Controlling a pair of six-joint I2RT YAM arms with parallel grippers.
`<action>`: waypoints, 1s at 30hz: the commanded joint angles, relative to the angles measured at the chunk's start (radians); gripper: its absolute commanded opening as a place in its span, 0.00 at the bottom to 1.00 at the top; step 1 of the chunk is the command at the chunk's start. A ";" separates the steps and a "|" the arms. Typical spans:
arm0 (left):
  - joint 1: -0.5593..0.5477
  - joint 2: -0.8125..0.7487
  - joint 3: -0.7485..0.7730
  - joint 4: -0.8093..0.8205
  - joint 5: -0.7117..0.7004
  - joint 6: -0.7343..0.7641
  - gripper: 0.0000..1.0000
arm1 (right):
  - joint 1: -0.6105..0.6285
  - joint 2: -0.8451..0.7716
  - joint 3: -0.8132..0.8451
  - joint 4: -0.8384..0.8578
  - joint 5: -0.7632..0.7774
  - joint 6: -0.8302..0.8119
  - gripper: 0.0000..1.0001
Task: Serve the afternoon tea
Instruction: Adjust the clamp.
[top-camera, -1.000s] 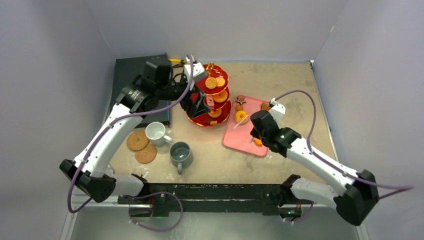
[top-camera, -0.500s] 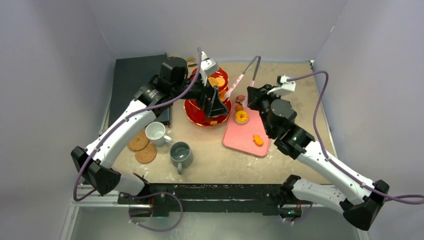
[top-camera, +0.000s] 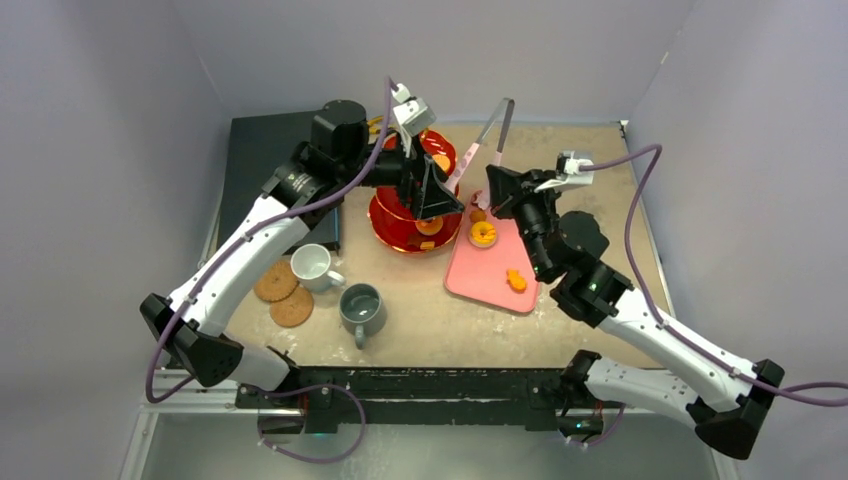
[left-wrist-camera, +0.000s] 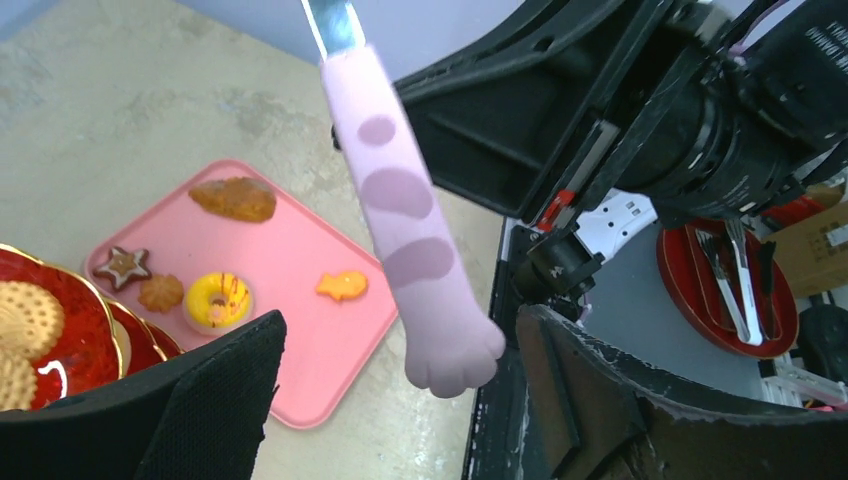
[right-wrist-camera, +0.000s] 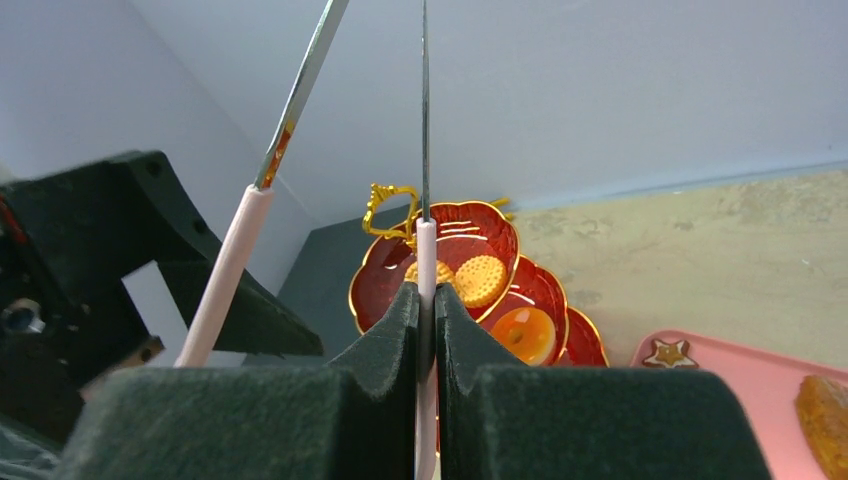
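The right gripper (top-camera: 497, 185) is clamped on the pink tongs (top-camera: 466, 170) by the red stand (top-camera: 385, 215), so the wide-apart left gripper (top-camera: 424, 192) should close on them gently.

two mugs (top-camera: 312, 264); two coasters (top-camera: 275, 282); one stand (top-camera: 390, 222); one tray (top-camera: 488, 280); one pair of tongs (left-wrist-camera: 400, 200)

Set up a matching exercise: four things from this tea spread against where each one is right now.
Things:
1. white mug
2. yellow doughnut
3. pink-handled tongs
4. round biscuit

Places:
A. on the pink tray
B. clamped between the right fingers
C. on the top tier of the red stand
D. on the table beside the cork coasters

Pairs: 1-D, 2-A, 3-B, 4-C
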 joint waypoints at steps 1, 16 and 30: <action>0.003 -0.011 0.076 0.037 0.007 -0.012 0.90 | 0.016 0.005 -0.008 0.070 0.029 -0.064 0.00; 0.003 -0.021 0.080 -0.004 -0.149 0.111 0.42 | 0.069 0.029 0.002 0.096 0.045 -0.071 0.00; 0.003 -0.136 0.049 -0.063 -0.256 0.506 0.00 | 0.040 0.070 0.152 -0.126 -0.424 0.037 0.70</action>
